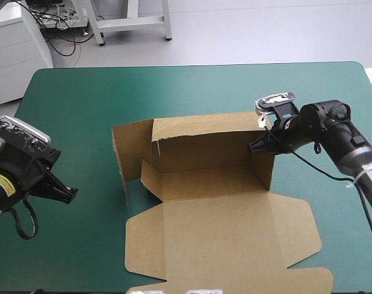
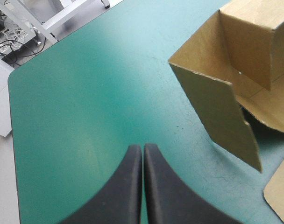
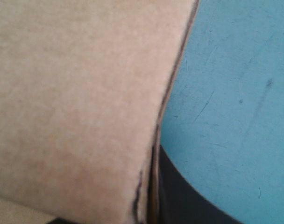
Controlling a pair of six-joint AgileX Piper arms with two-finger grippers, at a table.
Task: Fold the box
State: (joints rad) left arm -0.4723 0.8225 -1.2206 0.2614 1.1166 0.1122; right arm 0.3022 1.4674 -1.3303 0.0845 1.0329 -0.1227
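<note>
The brown box [image 1: 223,184] stands mid-table with its back wall and both side walls raised and its lid flat toward the near edge. My right gripper [image 1: 259,146] is at the top of the right wall, shut on the box. In the right wrist view the board [image 3: 76,102] hides all but one black finger [image 3: 179,191]. My left gripper [image 1: 66,195] hovers shut over the cover well to the left of the box. Its view shows the fingers [image 2: 132,186] meeting in a point, with the box's left wall [image 2: 216,107] ahead and to one side.
The lid's tab [image 1: 235,288] reaches the table's near edge. Bare teal-green cover [image 1: 82,122] lies between my left gripper and the box, and also behind the box up to the far edge [image 1: 192,66].
</note>
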